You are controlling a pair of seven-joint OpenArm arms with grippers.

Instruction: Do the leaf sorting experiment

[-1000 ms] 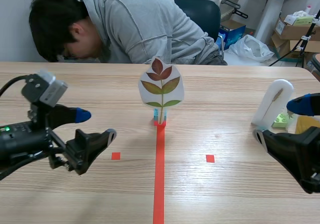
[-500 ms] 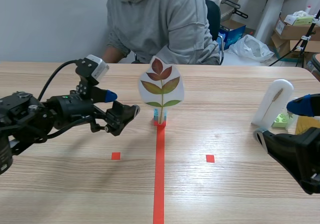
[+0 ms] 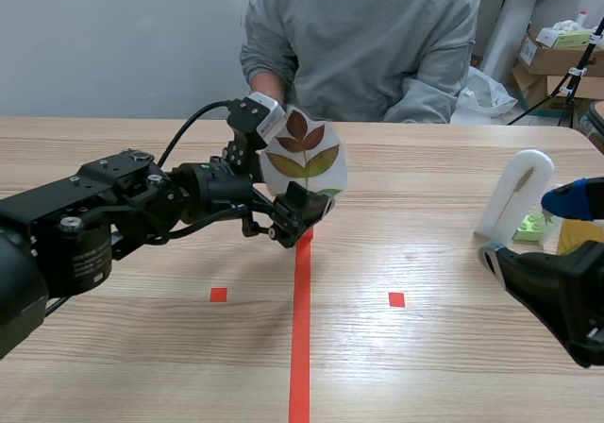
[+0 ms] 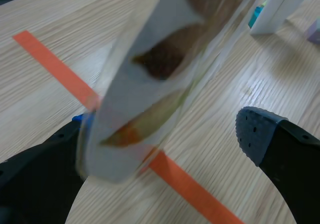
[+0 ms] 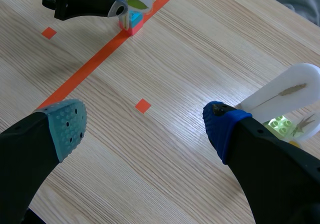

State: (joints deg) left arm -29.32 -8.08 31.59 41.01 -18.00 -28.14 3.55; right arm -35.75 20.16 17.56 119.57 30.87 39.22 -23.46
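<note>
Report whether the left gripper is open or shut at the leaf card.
Open. The left gripper has its fingers wide apart, either side of the leaf card, one pad clearly off it.

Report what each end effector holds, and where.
Nothing held. The left end effector straddles the white laminated leaf card, open; the right end effector is open and empty.

White leaf card (image 3: 307, 156) shows maroon and green leaves; its block base (image 5: 132, 23) looks blue-over-red.

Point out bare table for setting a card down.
Bare: between the red tape line and the white card, around the right red square; also near the left red square. Crowded: the leaf card, left gripper straddling it.
</note>
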